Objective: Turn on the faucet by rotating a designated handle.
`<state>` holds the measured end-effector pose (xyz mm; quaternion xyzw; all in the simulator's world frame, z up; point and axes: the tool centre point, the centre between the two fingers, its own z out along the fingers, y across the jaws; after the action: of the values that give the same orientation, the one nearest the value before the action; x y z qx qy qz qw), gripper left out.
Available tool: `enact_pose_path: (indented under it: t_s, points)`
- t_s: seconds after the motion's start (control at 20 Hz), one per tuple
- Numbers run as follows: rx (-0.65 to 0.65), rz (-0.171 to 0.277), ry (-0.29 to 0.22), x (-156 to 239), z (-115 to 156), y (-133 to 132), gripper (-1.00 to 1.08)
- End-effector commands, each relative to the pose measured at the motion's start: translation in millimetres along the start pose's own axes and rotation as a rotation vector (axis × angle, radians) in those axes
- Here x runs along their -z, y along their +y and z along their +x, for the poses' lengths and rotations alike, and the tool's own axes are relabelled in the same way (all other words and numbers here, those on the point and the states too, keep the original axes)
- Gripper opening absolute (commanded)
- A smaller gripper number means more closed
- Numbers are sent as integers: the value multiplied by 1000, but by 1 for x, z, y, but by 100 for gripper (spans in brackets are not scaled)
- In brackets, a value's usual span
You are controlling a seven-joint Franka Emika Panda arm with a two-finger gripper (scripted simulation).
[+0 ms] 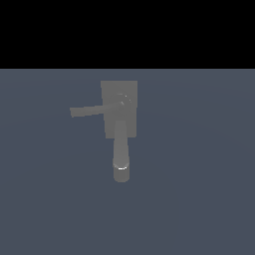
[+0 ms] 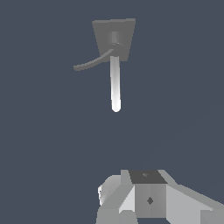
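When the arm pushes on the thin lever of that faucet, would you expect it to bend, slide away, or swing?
The handle will probably swing rather than slide, since one end joins a round hub on the faucet. It looks like stiff matte grey metal, so bending seems unlikely. Being slim and smooth, it may let a fingertip slip off near its free end.

faucet [image 1: 119, 107]: matt grey, smooth, metal-like
handle [image 1: 87, 111]: matt grey, smooth
floor [image 1: 199, 189]: flat matt blue-grey

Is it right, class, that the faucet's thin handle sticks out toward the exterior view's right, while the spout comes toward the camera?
Not quite. In the exterior view the handle sticks out toward that view's left from the faucet; the spout does come toward the camera.
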<state>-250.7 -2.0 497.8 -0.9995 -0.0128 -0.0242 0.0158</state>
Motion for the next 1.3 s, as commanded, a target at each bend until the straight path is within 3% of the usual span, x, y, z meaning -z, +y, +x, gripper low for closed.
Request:
enact_pose_path:
  t_s: [0.0,0.8,1.25]
  points:
    - [4,14,-13,-3,0,4,-100]
    - [76,18,-34,-15,9,-12,-100]
    - [61,-83,4,-6,12,-7,-100]
